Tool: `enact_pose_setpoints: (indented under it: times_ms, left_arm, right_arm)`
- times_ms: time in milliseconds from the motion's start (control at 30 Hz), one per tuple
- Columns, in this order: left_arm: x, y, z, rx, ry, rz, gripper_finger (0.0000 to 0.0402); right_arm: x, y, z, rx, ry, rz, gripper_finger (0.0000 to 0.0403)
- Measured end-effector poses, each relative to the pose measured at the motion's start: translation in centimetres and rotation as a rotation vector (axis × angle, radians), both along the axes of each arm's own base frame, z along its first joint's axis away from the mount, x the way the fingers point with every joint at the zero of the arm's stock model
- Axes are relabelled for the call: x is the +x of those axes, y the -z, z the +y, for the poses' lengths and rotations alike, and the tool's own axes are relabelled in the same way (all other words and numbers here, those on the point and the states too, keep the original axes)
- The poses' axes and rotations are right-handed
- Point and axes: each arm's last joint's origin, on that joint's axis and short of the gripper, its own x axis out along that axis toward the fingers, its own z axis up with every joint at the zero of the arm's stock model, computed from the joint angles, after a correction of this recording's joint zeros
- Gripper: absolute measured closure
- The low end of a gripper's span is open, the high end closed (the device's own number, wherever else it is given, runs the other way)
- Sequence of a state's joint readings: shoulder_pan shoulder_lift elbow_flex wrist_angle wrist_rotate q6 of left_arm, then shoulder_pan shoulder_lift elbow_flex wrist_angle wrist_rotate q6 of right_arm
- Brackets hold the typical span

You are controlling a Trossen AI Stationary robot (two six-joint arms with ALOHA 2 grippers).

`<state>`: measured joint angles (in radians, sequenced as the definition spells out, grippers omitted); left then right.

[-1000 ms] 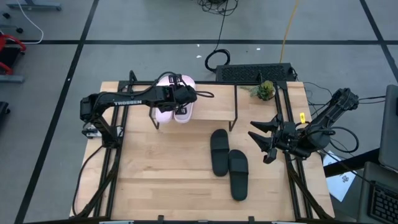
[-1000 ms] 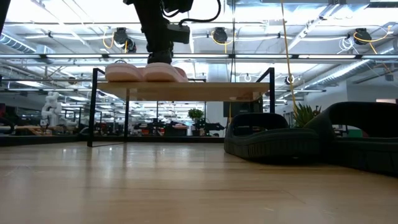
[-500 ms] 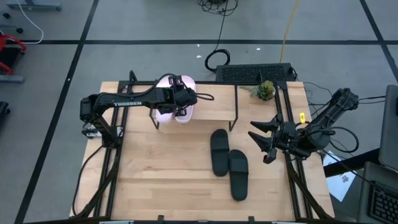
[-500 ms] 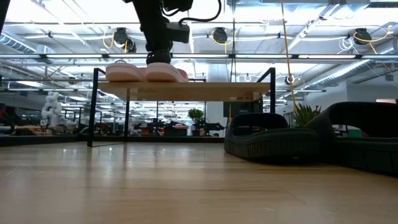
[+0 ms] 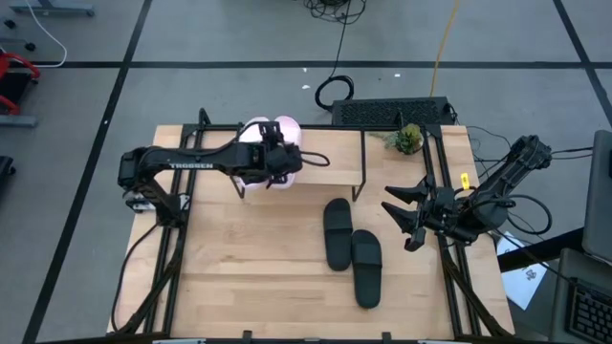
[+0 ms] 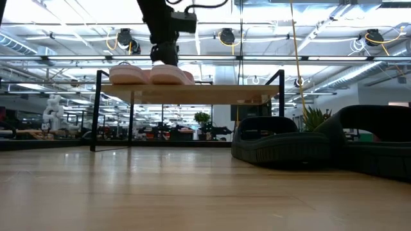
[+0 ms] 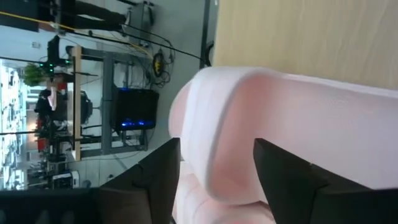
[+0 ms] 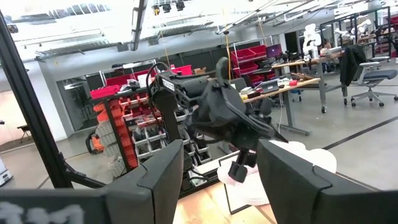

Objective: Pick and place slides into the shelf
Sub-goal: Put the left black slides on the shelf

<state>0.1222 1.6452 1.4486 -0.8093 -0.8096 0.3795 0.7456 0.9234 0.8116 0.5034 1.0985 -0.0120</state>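
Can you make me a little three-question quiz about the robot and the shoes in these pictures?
1. True or false: both pale pink slides are on top of the shelf.
2. Where are the two black slides? A) on the shelf B) on the wooden table C) on the floor
3. Fill in: the left end effector is right above the ____ slides, while the right end effector waits near the table's right edge.

Key:
1. True. The low view shows the pink pair side by side on the shelf board.
2. B. They lie together on the table, in front of the shelf.
3. Pink.
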Motion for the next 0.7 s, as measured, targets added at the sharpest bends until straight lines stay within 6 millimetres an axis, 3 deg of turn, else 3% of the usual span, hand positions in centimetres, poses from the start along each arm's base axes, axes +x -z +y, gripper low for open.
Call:
enact_pose_setpoints:
  times_ms: [233,467,600,700]
  left_arm:
    - [-1.8,-3.2,-2.9,-0.021,0.036,-0.164,0.0189]
    - [-5.9,-8.5,-9.4,-0.15,0.156,-0.466,0.019]
    - [-8.6,-12.1,-12.9,-0.327,0.221,-0.697,0.019]
    - [-10.4,-13.8,-14.6,-0.429,0.253,-0.793,0.019]
  right_arm:
    - [0.0,0.0,0.0,0.0,-0.002,0.0,0.0209]
    - [0.1,0.0,0.1,0.001,-0.024,-0.007,0.0209]
    - [1.7,0.9,0.8,-0.039,-0.143,-0.003,0.0209]
    - [3.6,3.2,1.6,-0.114,-0.173,0.119,0.0209]
